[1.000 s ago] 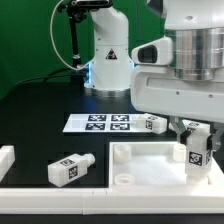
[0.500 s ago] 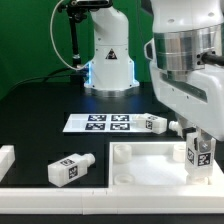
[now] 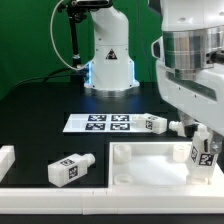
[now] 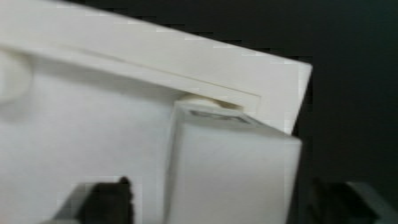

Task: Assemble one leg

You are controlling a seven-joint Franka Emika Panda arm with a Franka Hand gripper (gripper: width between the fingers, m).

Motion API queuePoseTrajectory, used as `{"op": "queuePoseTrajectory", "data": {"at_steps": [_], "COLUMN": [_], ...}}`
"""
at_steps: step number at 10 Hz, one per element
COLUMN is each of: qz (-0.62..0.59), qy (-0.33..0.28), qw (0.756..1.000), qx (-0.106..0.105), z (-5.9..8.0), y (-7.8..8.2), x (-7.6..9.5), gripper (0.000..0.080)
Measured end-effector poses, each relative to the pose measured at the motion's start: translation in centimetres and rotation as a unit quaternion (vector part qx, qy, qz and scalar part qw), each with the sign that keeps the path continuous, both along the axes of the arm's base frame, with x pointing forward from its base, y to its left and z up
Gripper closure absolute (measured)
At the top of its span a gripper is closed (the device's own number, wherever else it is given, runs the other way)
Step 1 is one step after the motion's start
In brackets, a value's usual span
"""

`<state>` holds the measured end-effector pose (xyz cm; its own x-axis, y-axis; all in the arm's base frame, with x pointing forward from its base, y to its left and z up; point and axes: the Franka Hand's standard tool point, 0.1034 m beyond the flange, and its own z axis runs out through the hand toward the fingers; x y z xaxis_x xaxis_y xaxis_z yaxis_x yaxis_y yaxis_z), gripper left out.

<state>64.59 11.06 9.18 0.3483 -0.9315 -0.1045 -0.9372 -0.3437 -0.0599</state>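
Leg [image 3: 204, 156] standing loose in gripper [image 3: 201, 138], over panel [image 3: 150, 160] near corner on exterior view's right | peg end sitting at corner hole, close to both edges | fingers [image 4: 111, 200] open around leg sides | spare leg [image 3: 68, 168] lying well apart.

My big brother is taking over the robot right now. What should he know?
Claw: open around the leg, not holding it.
Where: the leg's peg end is at the corner hole of the white square panel, on the exterior view's right. Three spare legs lie on the table: one front left, one beside the marker board, one behind the gripper.
Done: the leg is at the hole.
Left: seat it fully (I cannot tell if it's in).
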Motion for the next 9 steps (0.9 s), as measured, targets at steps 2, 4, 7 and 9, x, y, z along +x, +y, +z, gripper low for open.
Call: {"op": "queuePoseTrajectory", "data": {"at_steps": [2, 4, 7, 9], "qz": [0.156, 0.211, 0.467, 0.457], "qy": [-0.023, -0.034, -0.058, -0.059], "qw": [0.987, 0.977, 0.881, 0.886], "qx": [-0.015, -0.019, -0.052, -0.053], "z": [-0.3, -0.5, -1.1, -1.3], "y": [1.0, 0.9, 0.1, -0.1], "x": [-0.2, -0.5, -0.1, -0.2], "gripper": [0.0189, 0.0151, 0.0151, 0.0151]}}
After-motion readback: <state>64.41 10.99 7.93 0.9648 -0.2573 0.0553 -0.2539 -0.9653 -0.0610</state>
